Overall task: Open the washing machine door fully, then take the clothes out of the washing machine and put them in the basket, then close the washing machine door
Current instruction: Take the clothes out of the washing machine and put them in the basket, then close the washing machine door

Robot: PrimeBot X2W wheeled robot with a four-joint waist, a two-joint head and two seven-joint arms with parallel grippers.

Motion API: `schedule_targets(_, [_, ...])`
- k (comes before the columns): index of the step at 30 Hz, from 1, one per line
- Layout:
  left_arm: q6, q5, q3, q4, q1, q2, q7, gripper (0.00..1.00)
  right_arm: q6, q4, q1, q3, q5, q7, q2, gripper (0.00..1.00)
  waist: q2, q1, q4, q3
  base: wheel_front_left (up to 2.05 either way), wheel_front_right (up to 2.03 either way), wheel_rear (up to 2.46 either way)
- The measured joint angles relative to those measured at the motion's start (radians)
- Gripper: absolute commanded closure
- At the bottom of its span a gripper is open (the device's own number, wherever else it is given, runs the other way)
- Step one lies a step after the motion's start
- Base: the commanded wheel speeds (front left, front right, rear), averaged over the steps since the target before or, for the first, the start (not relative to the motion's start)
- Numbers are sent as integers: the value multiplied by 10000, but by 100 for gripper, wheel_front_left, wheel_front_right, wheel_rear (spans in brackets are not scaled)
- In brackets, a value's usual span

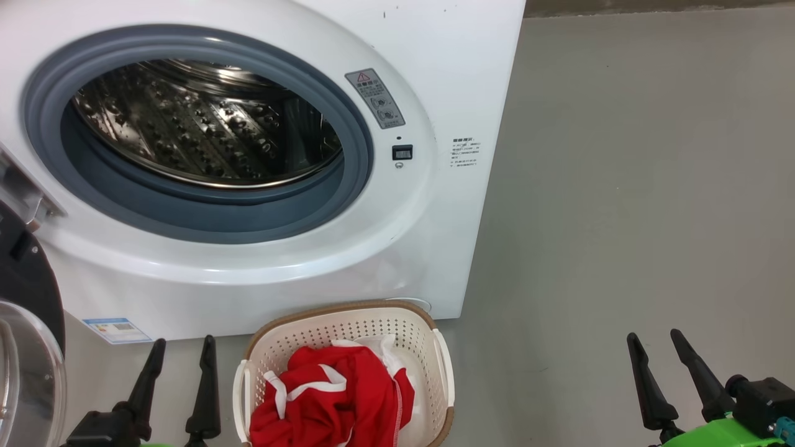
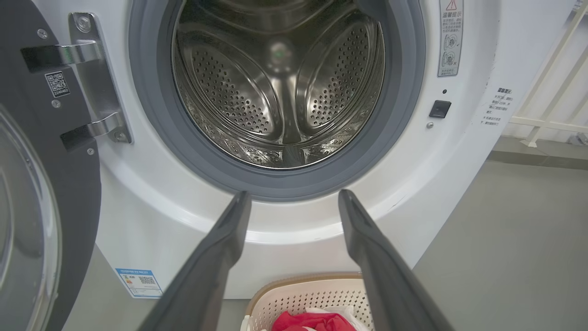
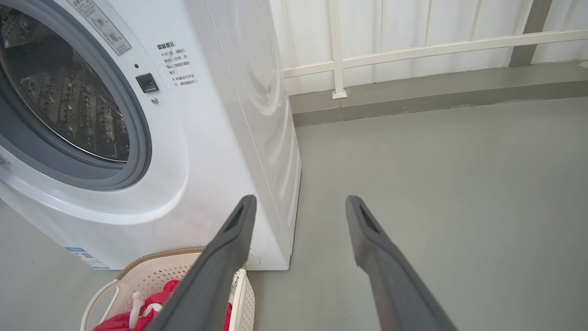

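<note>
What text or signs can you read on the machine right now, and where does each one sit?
"温馨提示", under a red warning triangle: grey label on the washing machine front, right of the drum opening; its smaller lines are unreadable.
"温馨提示:": heading of the printed block further right; the lines beneath are too small.
QR sticker on the washing machine door: digits too small.
Blue-edged label, lower left corner: too small.

White front-loading washing machine (image 1: 435, 236) across upper left of head view, mouth uncovered, grey gasket (image 1: 360, 143) ringing shiny perforated steel drum (image 1: 205, 124). Washing machine door (image 1: 25, 279) wide open at far left edge, black frame and bulging clear glass cut by picture border. Cream perforated basket (image 1: 335, 307) with brown rim, upright at bottom centre, close before machine's front. Red clothes (image 1: 335, 397) with white trim heaped inside.
</note>
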Motion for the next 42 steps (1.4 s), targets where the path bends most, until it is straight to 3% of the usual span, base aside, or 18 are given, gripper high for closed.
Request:
schedule_targets(28, [0, 2, 36, -84, 87, 6, 0, 0, 0, -8, 55, -115, -2, 0, 2, 0, 0, 0, 56, 95, -1, 1, 0])
schedule_targets(42, [0, 2, 29, -86, 86, 10, 0, 0, 0, -13, 50, -125, -2, 0, -4, 0, 0, 0, 121, 130, -86, 86, 0])
